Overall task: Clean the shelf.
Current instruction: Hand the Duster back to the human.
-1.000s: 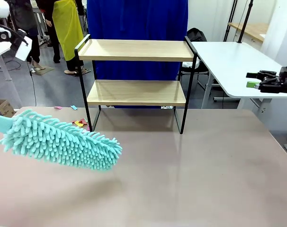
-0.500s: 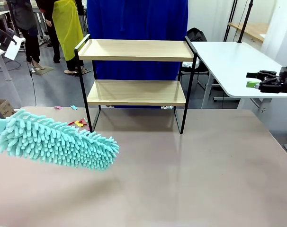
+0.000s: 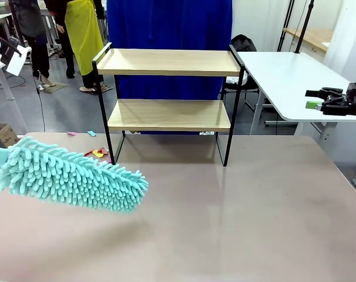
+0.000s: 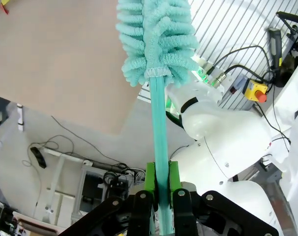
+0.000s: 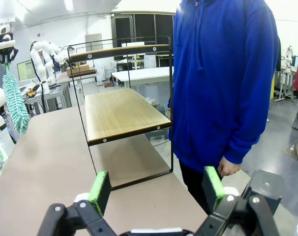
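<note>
Standing upright, shelf runs lengthwise left-right across the table's far edge.

I can't read any writing, label, brand or number anywhere here; nothing on the table, the gear or the room is legible to me.

Place: a robotics lab or test hall.
Floor: plain grey, with loose cables trailing across it.
Furniture: white work tables beyond the tabletop.
Equipment: an emergency-stop box, tripod stands and white robot arms at another table.
</note>
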`<action>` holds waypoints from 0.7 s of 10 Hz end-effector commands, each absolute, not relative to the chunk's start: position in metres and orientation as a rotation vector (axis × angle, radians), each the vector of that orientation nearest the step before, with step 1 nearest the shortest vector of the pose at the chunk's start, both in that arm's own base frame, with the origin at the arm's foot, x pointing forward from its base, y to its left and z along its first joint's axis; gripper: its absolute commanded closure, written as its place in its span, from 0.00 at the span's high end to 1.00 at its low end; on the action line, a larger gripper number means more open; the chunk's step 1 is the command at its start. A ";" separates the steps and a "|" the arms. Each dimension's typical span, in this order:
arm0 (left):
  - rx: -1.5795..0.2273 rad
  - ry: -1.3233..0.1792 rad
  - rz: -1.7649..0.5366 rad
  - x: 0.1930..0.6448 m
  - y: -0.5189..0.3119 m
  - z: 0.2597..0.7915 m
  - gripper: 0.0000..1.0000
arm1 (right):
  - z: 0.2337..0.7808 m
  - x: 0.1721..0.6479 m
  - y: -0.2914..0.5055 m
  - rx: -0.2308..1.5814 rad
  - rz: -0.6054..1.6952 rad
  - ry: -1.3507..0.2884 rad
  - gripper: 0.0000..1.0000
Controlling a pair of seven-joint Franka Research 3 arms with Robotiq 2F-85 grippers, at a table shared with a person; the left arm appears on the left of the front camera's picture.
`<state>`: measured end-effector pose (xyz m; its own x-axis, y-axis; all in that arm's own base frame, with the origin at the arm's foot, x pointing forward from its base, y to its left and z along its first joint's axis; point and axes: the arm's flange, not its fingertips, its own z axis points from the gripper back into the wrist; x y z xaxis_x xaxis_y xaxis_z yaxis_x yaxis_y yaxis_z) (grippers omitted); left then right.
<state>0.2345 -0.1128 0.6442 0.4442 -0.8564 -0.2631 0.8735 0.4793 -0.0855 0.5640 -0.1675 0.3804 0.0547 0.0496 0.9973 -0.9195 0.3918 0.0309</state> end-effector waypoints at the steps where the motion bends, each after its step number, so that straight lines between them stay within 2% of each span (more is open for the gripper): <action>1: 0.007 0.246 -1.177 0.232 -0.101 0.657 0.13 | 0.421 0.552 -0.161 0.979 0.938 -1.270 1.00; 4: -0.066 0.122 -1.300 0.253 -0.119 0.633 0.13 | 0.509 0.531 -0.127 1.087 1.010 -1.146 1.00; 7: -0.180 0.031 -1.439 0.274 -0.148 0.596 0.13 | 0.550 0.495 -0.071 1.173 1.029 -0.983 1.00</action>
